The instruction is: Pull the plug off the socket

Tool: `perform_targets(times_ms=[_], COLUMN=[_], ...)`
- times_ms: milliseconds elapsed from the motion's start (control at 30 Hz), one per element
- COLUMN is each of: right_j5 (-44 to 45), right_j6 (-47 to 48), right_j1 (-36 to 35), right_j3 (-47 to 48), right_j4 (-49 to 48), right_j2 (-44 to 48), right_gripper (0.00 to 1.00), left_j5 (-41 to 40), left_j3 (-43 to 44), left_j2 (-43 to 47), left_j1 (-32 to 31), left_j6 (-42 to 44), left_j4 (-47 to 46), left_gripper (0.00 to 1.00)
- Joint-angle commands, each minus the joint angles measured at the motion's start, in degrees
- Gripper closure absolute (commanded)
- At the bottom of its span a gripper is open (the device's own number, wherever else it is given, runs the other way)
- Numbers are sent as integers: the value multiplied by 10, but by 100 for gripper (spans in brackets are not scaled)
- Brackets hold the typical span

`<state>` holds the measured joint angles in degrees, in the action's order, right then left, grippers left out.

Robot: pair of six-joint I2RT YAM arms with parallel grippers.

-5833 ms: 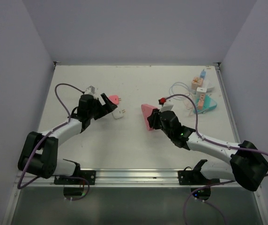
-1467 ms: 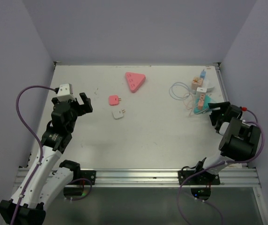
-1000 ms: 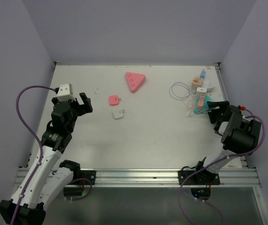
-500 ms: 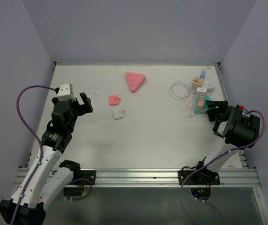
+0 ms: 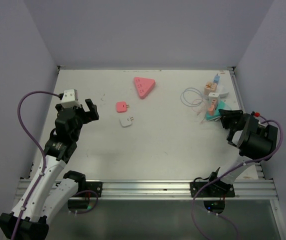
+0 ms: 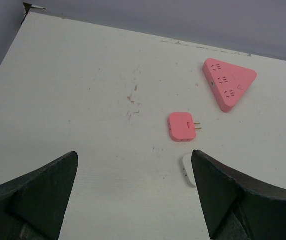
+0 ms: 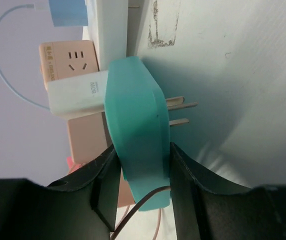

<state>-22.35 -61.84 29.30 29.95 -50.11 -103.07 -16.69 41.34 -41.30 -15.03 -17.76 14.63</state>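
The socket [image 7: 135,125], a teal block, lay at the right side of the table [image 5: 158,145] among a cluster of adapters. The right gripper [image 7: 139,167] was closed on its near end, 1 finger on each flank. Its prongs [image 7: 180,106] showed bare on one face, clear of any socket. The opposite face met a white charger [image 7: 78,92], which sat against a peach socket [image 7: 68,60]. Whether the charger was seated in the teal socket or only touched it could not be told. The step in hand was judged to grip the teal socket and bring it out. The grip should be kept firm and the socket drawn out, without twist. The draw should be slow, because the neighbouring blocks appeared loose and could follow. Nothing braced the cluster: the left gripper [image 6: 133,197] hung wide open over the left half of the table, well apart. Before it lay a pink plug [image 6: 182,126], a white plug [image 6: 188,170] and a triangular socket [image 6: 229,85].
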Motion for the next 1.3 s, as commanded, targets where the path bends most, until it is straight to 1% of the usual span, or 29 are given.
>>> perform_targets(times_ms=[0, 33, 133, 200, 267, 333, 433, 467, 500, 600, 700, 733, 800, 833, 900, 967, 1067, 1100, 1167, 1200, 1233, 1267], right_j5=[3, 3, 13, 17, 23, 28, 41, 59, 67, 85, 95, 97, 100, 103, 119, 134, 174, 187, 219, 222, 241, 290], right_j6=[27, 34, 70, 96, 116, 138, 169, 180, 202, 227, 247, 251, 262, 266, 270, 274, 299, 307, 324, 339, 348, 358], right_j1=[1, 1, 1, -1, -4, -18, -62, -78, -111, -181, -244, -259, -309, -324, -369, -401, -483, -500, -531, -560, -573, -586], right_j3=[-9, -9, -9, -9, -7, -6, 1, 12, 18, 39, 62, 66, 77, 81, 83, 83, 89, 93, 102, 109, 113, 122], right_j4=[19, 50, 119, 165, 199, 236, 279, 296, 322, 349, 370, 374, 377, 378, 375, 372, 367, 374, 382, 388, 393, 403], right_j2=[84, 98, 167, 214, 241, 279, 321, 330, 337, 363, 373, 374, 375, 374, 374, 374, 369, 366, 357, 355, 353, 354], right_gripper=[89, 93, 100, 100, 100, 100, 100, 100, 100, 100, 100, 100, 100, 100, 100, 100, 100, 100, 100, 100, 100, 100], left_j5=[5, 4, 6, 8, 10, 13, 21, 26, 32, 65, 125, 140, 163, 206, 252, 277, 283, 278, 259, 257, 259, 261], left_j3=[-3, -3, -2, -2, -3, -3, -4, -4, -4, 1, 15, 18, 20, 20, 18, 15, 15, 16, 21, 25, 24, 23], left_j2=[1, 2, 3, 3, 3, 2, -1, -3, -7, -21, -42, -47, -61, -66, -85, -98, -120, -130, -144, -159, -166, -171], left_j1=[2, 2, 2, 2, 2, 2, 2, 2, 2, 2, 2, 2, 2, 2, 0, -6, -40, -68, -100, -125, -134, -141], left_j6=[13, 13, 12, 13, 12, 11, 9, 7, 6, -9, -47, -56, -76, -100, -142, -167, -208, -224, -236, -242, -256, -263], left_j4=[-22, -21, -21, -22, -22, -22, -22, -22, -27, -27, -12, -9, -7, -6, -7, -15, -40, -55, -65, -74, -79, -86], left_gripper=[2, 2, 2, 1, 2, 2, 2, 1, 1, 1, 1, 1, 1, 1, 1, 1, 1, 1, 2, 2, 2, 2])
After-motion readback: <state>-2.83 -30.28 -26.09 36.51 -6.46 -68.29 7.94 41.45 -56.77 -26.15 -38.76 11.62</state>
